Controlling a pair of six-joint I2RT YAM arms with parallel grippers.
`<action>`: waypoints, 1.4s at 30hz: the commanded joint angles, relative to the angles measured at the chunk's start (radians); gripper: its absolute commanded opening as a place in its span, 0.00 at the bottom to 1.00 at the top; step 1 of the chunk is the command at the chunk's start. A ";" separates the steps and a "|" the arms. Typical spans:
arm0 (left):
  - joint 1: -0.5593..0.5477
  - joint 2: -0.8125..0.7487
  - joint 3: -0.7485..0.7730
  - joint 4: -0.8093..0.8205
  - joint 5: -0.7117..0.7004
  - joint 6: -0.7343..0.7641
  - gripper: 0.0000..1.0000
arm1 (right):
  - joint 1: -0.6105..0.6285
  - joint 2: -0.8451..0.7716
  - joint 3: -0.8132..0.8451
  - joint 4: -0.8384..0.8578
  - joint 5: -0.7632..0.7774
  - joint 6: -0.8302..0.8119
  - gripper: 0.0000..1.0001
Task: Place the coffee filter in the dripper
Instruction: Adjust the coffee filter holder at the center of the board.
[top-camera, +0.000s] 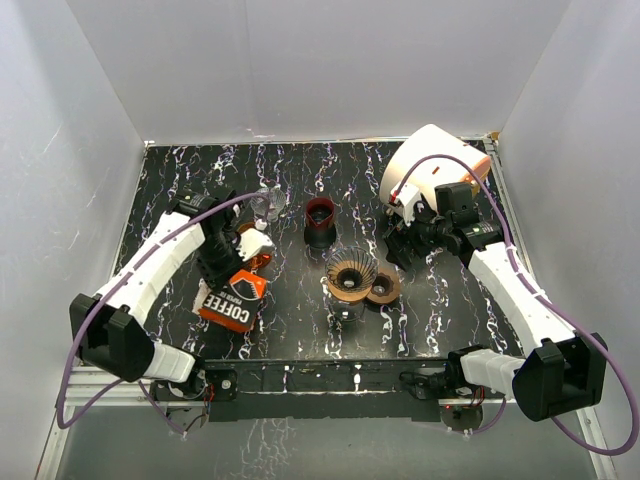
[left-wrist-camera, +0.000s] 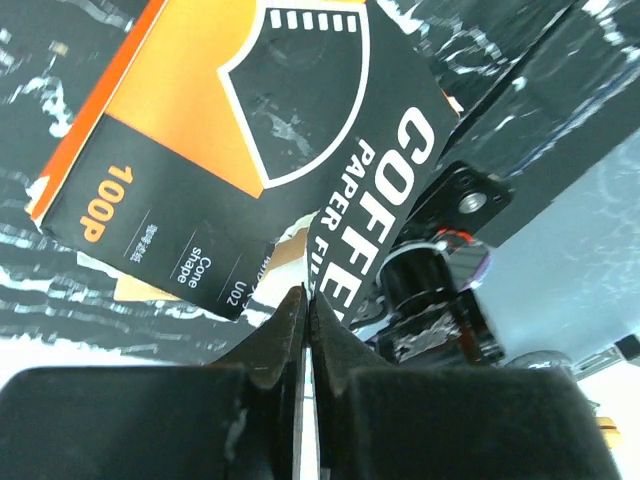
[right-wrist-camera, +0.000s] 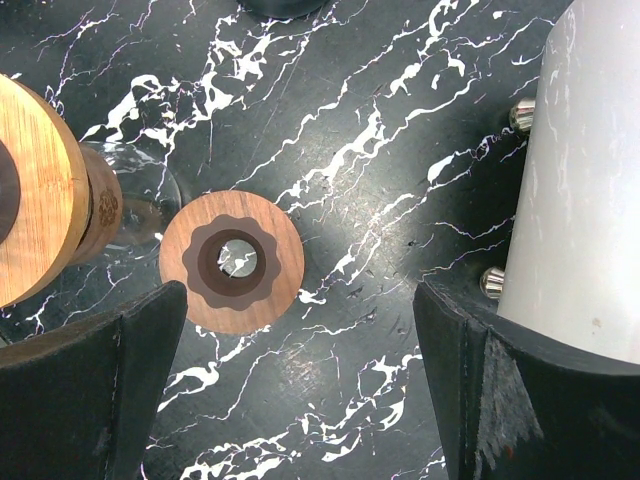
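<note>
Left wrist: fingers (left-wrist-camera: 370, 400) together on box (left-wrist-camera: 200, 150)

Black white-veined marble tabletop (top-camera: 300, 180). Dark cup with red inside (top-camera: 320, 222) upright mid-tabletop. Clear glass (top-camera: 266, 205) just left of it. White rounded vessel (top-camera: 425, 170) back right. Wooden ring with dark centre (right-wrist-camera: 232, 262) lying flat.

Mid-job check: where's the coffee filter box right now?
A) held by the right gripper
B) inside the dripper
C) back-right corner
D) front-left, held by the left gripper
D: the coffee filter box is front-left, held above the table by the left gripper; the right gripper is open and empty.
</note>
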 joint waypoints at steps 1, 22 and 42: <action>-0.005 -0.062 0.050 -0.086 -0.229 -0.001 0.00 | -0.006 -0.020 0.036 0.034 0.007 -0.009 0.97; -0.003 0.218 0.138 0.057 -0.761 -0.069 0.00 | -0.006 -0.069 0.020 0.028 0.009 -0.016 0.98; -0.003 0.242 0.097 0.116 -0.473 -0.173 0.28 | -0.006 -0.042 0.015 0.036 0.013 -0.030 0.98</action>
